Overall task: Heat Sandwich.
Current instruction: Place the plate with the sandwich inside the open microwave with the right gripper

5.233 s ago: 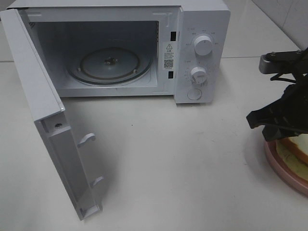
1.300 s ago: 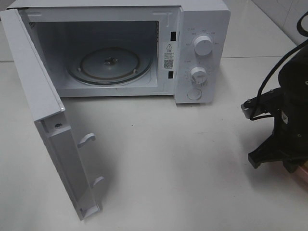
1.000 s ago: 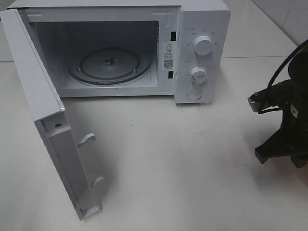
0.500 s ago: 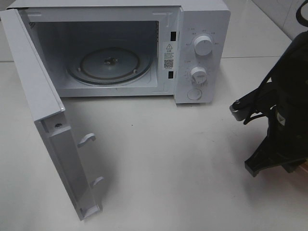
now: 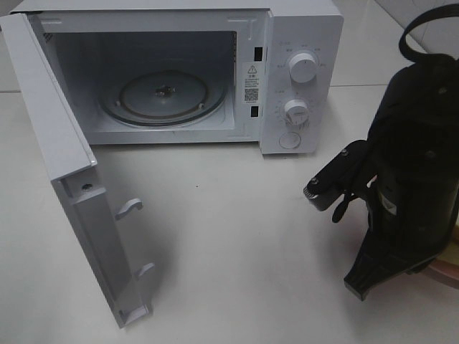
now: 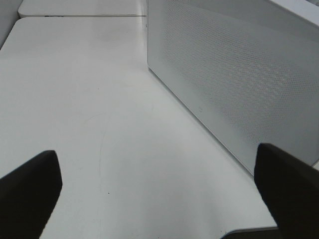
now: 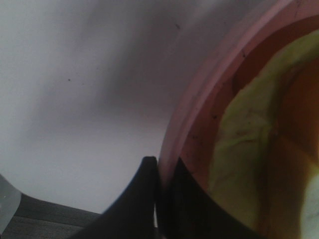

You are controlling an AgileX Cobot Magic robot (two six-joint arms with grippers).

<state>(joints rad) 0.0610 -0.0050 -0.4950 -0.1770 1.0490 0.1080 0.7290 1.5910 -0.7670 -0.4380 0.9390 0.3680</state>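
Note:
The sandwich (image 7: pixel 249 149) lies on a round pink plate (image 7: pixel 199 99); in the right wrist view its pale bread and greenish filling fill the plate. My right gripper (image 7: pixel 160 174) is shut on the plate's rim, one finger outside it and one inside. From above, my bulky black right arm (image 5: pixel 409 179) covers nearly all of the plate (image 5: pixel 445 271), leaving only a pink sliver at the right edge, and the sandwich cannot be made out there. My left gripper (image 6: pixel 157 169) stands wide open with nothing between its fingers, low over the table beside a white perforated microwave panel (image 6: pixel 239 74).
The white microwave (image 5: pixel 301 43) stands at the back with its door (image 5: pixel 79 186) swung out to the left. Its glass turntable (image 5: pixel 163 97) holds nothing. Two knobs (image 5: pixel 302 69) sit on the right-hand control panel. White tabletop (image 5: pixel 237 236) stretches between the microwave and my right arm.
My right arm has swung left and toward the front of the table, still gripping the plate's rim. Much more of the arm now fills the right side. The left gripper stays open.

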